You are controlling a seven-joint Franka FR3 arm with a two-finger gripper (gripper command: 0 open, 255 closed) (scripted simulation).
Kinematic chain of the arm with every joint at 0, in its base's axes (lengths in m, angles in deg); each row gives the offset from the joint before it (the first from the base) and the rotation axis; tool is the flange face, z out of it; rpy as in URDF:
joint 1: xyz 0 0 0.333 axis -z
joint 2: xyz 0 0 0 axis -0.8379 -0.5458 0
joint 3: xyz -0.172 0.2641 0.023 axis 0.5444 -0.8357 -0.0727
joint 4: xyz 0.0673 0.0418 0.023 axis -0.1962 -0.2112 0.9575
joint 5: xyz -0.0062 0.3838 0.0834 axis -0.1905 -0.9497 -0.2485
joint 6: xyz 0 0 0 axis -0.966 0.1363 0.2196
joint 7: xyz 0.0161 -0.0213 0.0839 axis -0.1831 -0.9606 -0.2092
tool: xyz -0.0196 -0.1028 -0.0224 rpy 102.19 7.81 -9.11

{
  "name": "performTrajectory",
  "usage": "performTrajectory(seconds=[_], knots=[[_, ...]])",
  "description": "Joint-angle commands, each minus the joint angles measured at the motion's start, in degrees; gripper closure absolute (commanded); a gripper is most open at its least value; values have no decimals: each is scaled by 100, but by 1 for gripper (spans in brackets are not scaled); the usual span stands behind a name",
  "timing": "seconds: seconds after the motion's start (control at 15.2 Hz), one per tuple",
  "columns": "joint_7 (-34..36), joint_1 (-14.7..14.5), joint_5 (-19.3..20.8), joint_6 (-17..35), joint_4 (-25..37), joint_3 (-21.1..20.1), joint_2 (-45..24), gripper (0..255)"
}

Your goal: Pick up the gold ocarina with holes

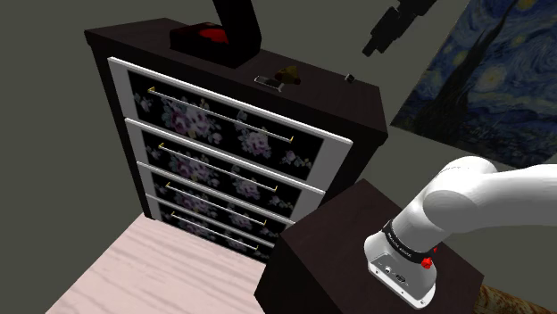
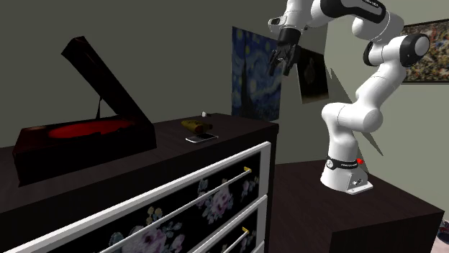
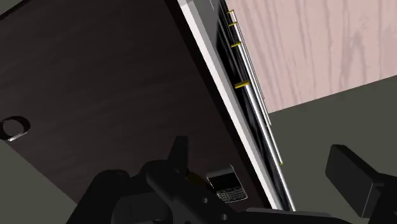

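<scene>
The gold ocarina [image 1: 287, 74] lies on the dark dresser top [image 1: 330, 103], close to a small phone [image 1: 266, 81]. In the second exterior view the ocarina [image 2: 193, 125] sits just behind the phone [image 2: 201, 136]. My black gripper [image 1: 369, 45] hangs high in the air, above and to the shoulder view's right of the ocarina, well apart from it. Seen from the second exterior view, the gripper [image 2: 280, 66] is open with nothing in it. In the wrist view the gripper [image 3: 262, 160] looks down at the dresser, and the phone [image 3: 227, 185] shows beside one finger [image 3: 175, 162].
An open black box with a red lining [image 1: 212, 37] stands on the dresser's far end. A small ring-like object [image 3: 14, 128] lies near the back edge. The dresser front has floral drawers [image 1: 223, 125]. A Starry Night painting [image 1: 495, 80] hangs on the wall.
</scene>
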Motion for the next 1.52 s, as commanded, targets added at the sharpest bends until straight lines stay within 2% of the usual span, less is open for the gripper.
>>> performTrajectory(seconds=[0.0, 0.73, 1.45], knots=[[0, 0, 0, 0, 0, 0, 0, 0], [2146, 490, -373, 416, 1633, -427, -2791, 0], [3960, 796, -689, 137, 3944, -294, -5521, 0]])
